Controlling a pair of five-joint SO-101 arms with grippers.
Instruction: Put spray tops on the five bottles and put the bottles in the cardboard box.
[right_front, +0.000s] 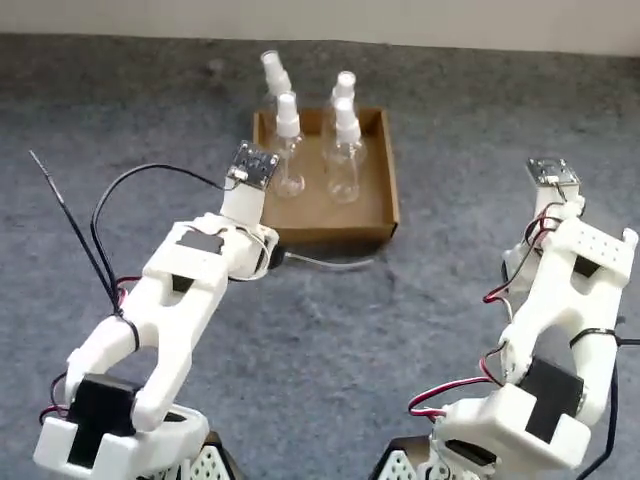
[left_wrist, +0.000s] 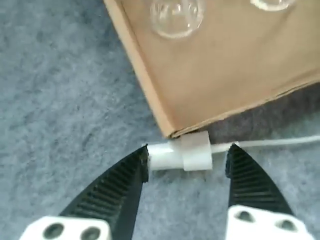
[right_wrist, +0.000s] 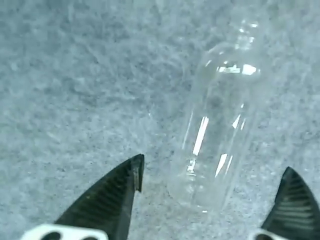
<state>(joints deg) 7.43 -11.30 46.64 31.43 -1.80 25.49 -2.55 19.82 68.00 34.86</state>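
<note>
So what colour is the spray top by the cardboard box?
White plastic spray top; best in left wrist view.

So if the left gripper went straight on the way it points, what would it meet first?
Probably the spray top lying on the carpet between the left gripper's open fingers. The cardboard box corner sits just beyond it, though depth is hard to judge.

Grey carpet (right_front: 320, 330), pale wall (right_front: 400, 20) behind

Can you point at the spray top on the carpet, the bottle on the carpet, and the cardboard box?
spray top (left_wrist: 194, 151): left wrist view, on its white head.
bottle (right_wrist: 220, 135): right wrist view, middle of its clear body.
cardboard box (right_front: 340, 233): high view, on its front wall.
</note>
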